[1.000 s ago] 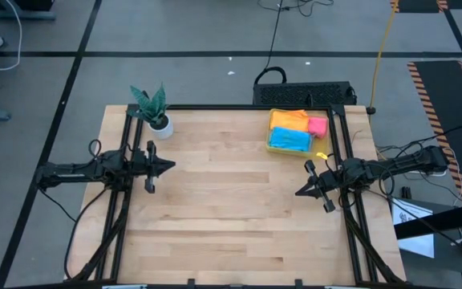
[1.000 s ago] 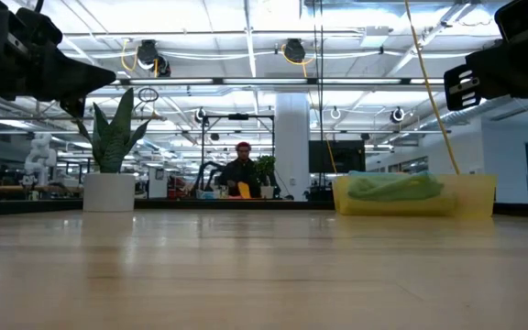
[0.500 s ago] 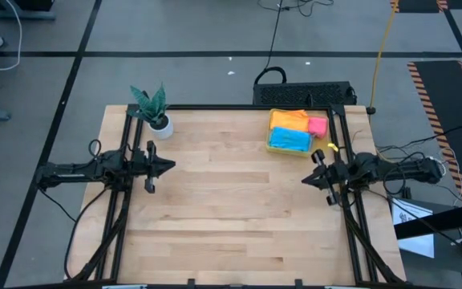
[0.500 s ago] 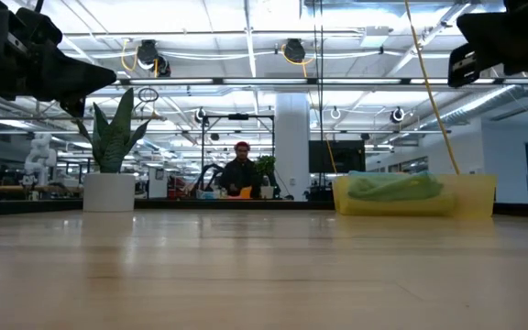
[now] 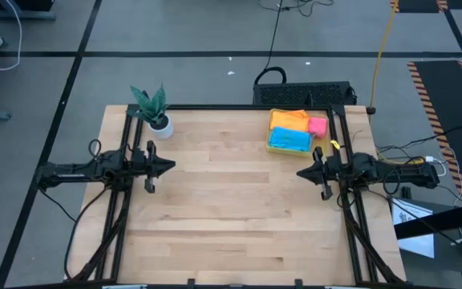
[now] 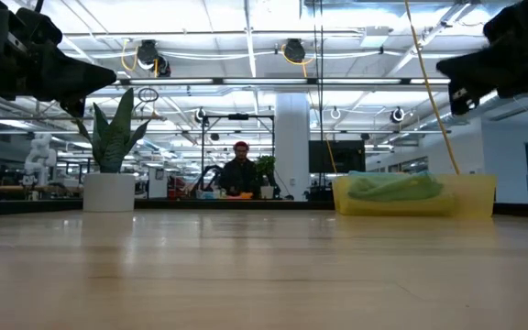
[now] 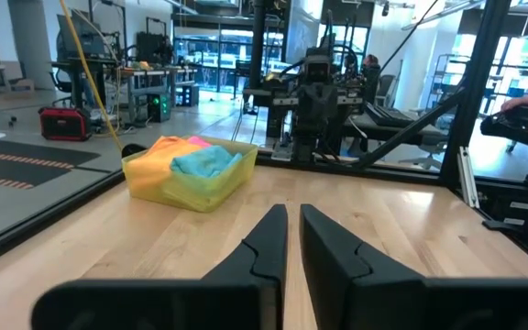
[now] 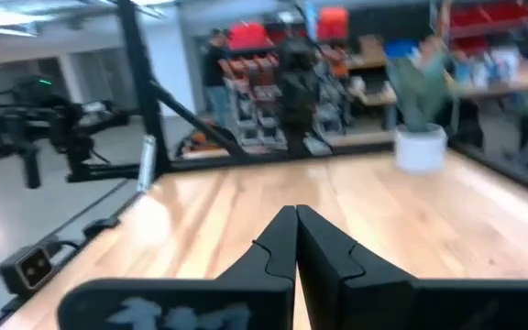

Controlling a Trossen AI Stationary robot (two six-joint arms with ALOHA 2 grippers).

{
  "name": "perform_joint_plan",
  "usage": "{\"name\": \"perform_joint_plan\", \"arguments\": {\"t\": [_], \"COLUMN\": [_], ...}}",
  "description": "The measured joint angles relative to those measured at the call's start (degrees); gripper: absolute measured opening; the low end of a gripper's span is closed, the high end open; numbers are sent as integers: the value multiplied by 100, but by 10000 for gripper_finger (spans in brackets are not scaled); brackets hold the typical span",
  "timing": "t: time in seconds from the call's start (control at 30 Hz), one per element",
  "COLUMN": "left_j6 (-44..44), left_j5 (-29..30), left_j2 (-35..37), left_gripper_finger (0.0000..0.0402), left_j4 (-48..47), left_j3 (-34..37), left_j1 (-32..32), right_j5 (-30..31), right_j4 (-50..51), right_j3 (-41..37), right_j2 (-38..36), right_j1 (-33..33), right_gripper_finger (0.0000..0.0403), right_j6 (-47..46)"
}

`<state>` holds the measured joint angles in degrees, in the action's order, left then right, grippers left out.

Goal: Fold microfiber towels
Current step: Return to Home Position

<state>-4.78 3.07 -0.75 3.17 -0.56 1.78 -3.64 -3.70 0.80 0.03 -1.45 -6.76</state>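
Though apart, both arms [image 5: 87,169] [image 5: 383,168] level, jaws together.

Large open robotics lab/workshop: ceiling strip lights [image 6: 246,81], far benches w/ equip. [image 7: 149,87], taped concrete floor [image 5: 175,32].

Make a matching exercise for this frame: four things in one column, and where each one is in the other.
Things:
1. blue towel
2. potted plant
3. left gripper
4. right gripper

Places:
A. above the table's right side, near the yellow bin
B. inside the yellow bin, with the orange and pink towels
C. standing on the table near a left-side corner
D. above the table's left side, far from the bin

Pairs: 1-B, 2-C, 3-D, 4-A
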Motion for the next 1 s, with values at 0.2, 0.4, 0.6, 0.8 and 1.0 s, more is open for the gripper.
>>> {"name": "perform_joint_plan", "arguments": {"t": [0.2,0.4,0.6,0.8,1.0], "left_j6": [-1,1,0,0,1], "left_j5": [0,0,0,0,2], "left_j2": [0,0,0,0,0], "left_gripper_finger": [37,37,37,37,37], "left_j4": [1,1,1,2,1], "left_j3": [-2,-2,-2,-2,-4], "left_j1": [0,2,0,0,0], "right_j5": [241,243,212,210,210], "right_j4": [213,229,133,94,81], "right_j3": [0,0,0,0,0], "right_j2": [0,0,0,0,0], "right_j1": [4,4,2,2,2], "right_gripper_finger": [0,0,0,0,0], "right_j6": [-308,-78,338,301,299]}}
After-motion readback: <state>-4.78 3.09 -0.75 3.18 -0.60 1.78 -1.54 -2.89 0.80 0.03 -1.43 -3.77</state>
